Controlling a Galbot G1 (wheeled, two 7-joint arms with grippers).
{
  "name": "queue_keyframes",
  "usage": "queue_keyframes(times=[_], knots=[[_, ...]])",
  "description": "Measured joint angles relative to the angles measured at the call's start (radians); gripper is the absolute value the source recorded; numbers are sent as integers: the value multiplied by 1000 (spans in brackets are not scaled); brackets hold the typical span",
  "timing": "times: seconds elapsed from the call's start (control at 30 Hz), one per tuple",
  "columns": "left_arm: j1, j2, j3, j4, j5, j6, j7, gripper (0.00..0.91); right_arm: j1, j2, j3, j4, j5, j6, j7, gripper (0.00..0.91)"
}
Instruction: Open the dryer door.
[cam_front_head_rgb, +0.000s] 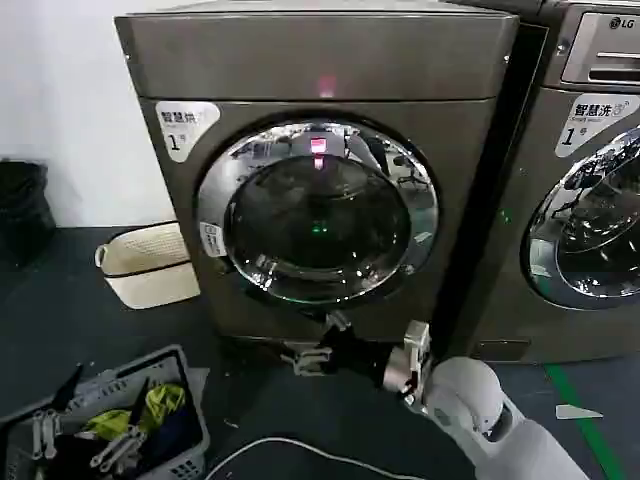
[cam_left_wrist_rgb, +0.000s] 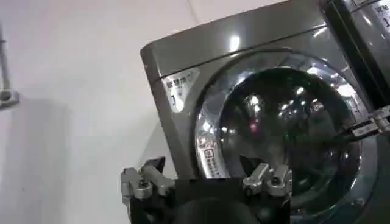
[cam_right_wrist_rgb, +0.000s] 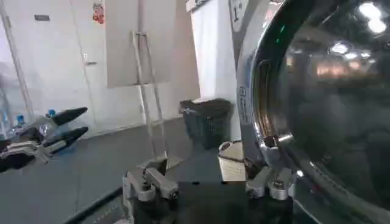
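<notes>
The dryer door (cam_front_head_rgb: 317, 212) is a round porthole with a chrome ring around dark glass, and it lies shut against the bronze-grey machine. My right gripper (cam_front_head_rgb: 318, 342) hovers just below the door's bottom rim, open. In the right wrist view the right gripper (cam_right_wrist_rgb: 204, 167) holds nothing, and one of its fingers (cam_right_wrist_rgb: 268, 181) is right beside the chrome ring (cam_right_wrist_rgb: 259, 103). My left gripper (cam_front_head_rgb: 105, 388) waits low at the left over a basket, open and well clear of the machine. From the left wrist view, the left gripper (cam_left_wrist_rgb: 201, 164) faces the door (cam_left_wrist_rgb: 280, 128) from a distance.
A second, LG-marked machine (cam_front_head_rgb: 590, 200) stands close on the right. A cream basket (cam_front_head_rgb: 150, 265) sits on the floor left of the dryer, and a black bin (cam_front_head_rgb: 20, 210) stands farther left. A grey laundry basket (cam_front_head_rgb: 150, 358) holds clothes. A white cable (cam_front_head_rgb: 300, 450) crosses the floor.
</notes>
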Motion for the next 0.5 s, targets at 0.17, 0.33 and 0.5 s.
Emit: queue_keyframes(times=[0.17,0.33,0.5], knots=[[-1,9,-4,0,0,0,-1,907,28,4,-21,-28,-40,73,-5,907],[2,13,-14,-2,-1,-1,-1,907,66,11,-49,-64,-41,108,-9,907],[2,13,-20,-2,-3,-1,-1,907,110,25,-79,-116,-77,182,9,907]])
